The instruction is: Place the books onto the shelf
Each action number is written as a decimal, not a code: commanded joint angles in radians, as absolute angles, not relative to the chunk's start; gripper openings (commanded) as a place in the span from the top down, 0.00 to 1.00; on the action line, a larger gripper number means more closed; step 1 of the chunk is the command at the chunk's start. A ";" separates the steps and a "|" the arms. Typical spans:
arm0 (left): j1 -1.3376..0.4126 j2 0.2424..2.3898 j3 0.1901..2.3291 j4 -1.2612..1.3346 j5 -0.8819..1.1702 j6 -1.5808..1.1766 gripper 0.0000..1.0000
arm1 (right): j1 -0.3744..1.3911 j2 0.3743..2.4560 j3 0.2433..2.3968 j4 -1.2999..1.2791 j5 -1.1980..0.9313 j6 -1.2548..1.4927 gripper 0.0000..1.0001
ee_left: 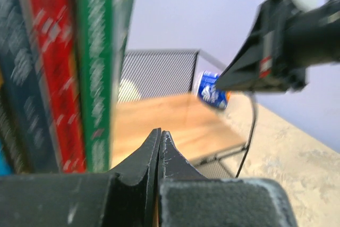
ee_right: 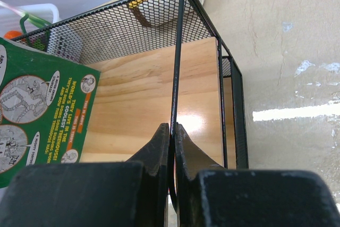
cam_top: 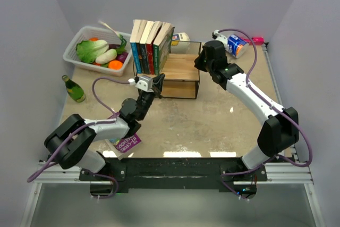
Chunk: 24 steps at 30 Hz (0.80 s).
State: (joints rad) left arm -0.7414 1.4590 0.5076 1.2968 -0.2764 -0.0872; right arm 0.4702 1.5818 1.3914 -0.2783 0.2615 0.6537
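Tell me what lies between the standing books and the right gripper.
Nothing but bare wooden board of the shelf lies between the books and the right gripper, clearest in the right wrist view; the top view agrees.

Top view: bright, even, diffuse light; shadows soft, faint. White glare streaks on table at 6 o'clock, tiny glint toward 3. Strip below table edge dimmer, grey. L wrist view: books at 9 o'clock v. smeared, print unreadable; right gripper at 2 o'clock blurred too. R wrist view: sharp, cover print legible; hot spot on shelf board, centre; glare streak at 3 o'clock.
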 commanded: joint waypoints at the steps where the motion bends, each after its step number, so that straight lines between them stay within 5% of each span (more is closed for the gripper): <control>1: -0.808 1.491 0.649 1.528 -0.259 0.153 1.00 | 0.479 1.618 1.419 -0.265 0.207 0.673 1.00; 13: -0.908 1.606 0.857 1.482 -0.248 0.483 1.00 | 0.479 1.611 1.414 -0.262 0.201 0.673 0.99; 24: -0.916 1.605 0.939 1.433 -0.319 0.589 1.00 | 0.479 1.585 1.416 -0.267 0.201 0.667 0.65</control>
